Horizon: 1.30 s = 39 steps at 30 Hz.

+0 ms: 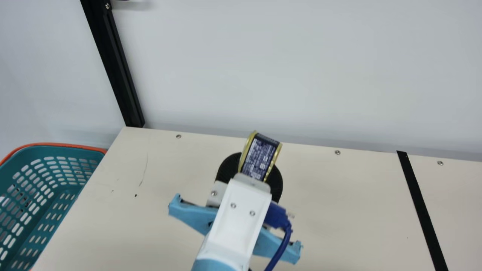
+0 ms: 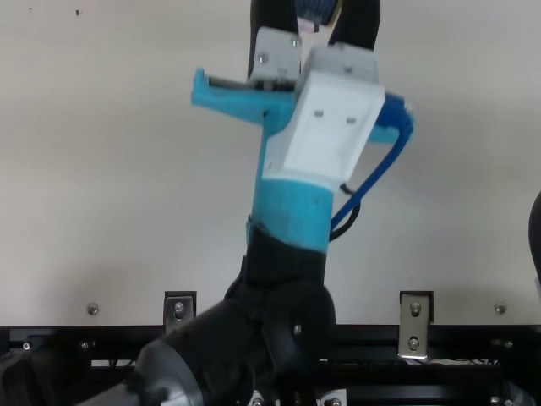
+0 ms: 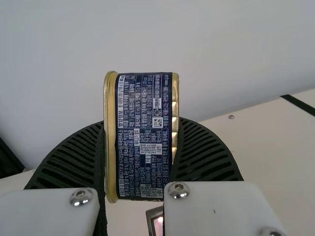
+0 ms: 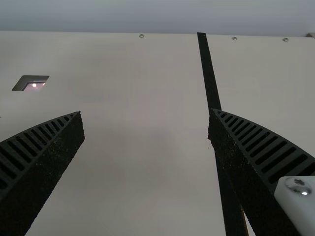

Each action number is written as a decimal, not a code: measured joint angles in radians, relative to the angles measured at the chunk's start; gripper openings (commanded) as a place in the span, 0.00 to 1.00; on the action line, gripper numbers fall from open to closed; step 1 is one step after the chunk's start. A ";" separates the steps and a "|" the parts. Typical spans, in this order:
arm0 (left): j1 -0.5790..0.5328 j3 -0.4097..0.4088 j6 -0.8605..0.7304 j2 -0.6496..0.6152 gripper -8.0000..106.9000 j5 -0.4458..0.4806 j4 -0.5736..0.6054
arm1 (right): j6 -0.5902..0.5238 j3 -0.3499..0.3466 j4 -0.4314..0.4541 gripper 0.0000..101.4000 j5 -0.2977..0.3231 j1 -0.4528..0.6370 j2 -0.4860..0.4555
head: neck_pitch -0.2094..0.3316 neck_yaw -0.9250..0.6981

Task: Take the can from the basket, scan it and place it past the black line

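Navy can (image 3: 145,137) w/ gold rims & wht print, teal slotted basket (image 1: 56,150) w/ orange edge, blk line (image 1: 421,210).

1. The left arm (image 2: 203,347) enters at the top view's lower left, bends at a black joint (image 2: 297,326) and extends up that view through its blue-and-white wrist (image 2: 294,211).
2. The left pincer (image 1: 257,160) has its ribbed fingers (image 3: 76,155) closed in a grip.
3. The right pincer (image 2: 537,237) shows partly at the top view's right edge; its fingers (image 4: 261,157) stand wide apart.
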<state>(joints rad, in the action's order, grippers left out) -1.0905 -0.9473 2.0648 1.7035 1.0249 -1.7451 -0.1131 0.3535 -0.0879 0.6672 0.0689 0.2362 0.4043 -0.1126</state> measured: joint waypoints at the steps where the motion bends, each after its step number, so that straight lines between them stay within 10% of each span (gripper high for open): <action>1: -0.008 0.014 0.014 0.000 0.16 0.012 0.000 | 0.000 0.000 0.000 1.00 0.000 0.000 0.000 | 0.000 0.000; 39: 0.110 -0.071 0.030 0.141 0.16 -0.106 -0.001 | 0.000 0.000 0.000 1.00 0.000 0.000 0.000 | 0.000 0.000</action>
<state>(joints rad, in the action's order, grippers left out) -0.9803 -1.0180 2.0946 1.8442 0.9189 -1.7458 -0.1131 0.3535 -0.0879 0.6672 0.0689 0.2362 0.4043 -0.1126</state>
